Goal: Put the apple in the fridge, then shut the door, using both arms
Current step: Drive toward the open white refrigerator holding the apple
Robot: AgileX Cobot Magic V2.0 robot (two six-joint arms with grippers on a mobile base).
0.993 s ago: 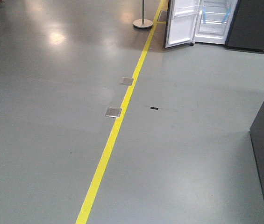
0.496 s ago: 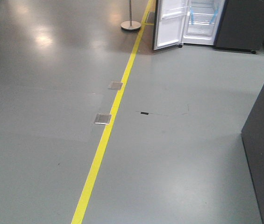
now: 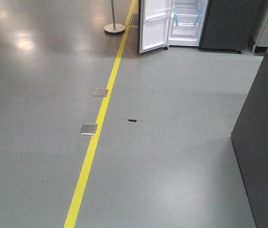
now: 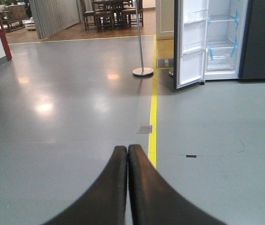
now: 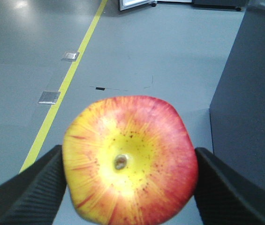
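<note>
Right gripper (image 5: 130, 176) clamps apple (image 5: 127, 159); left gripper (image 4: 127, 157) pressed closed; fridge (image 4: 222, 47) door (image 4: 191, 51) open.

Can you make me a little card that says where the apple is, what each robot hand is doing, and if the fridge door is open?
apple: squeezed between the right gripper fingers, dimple facing the wrist camera
right gripper: shut on the apple
left gripper: shut, holding nothing
fridge: far off across the grey floor, white inside showing
door: swung open
yellow line: runs along the floor towards the fridge
apple in fridge: not yet
</note>
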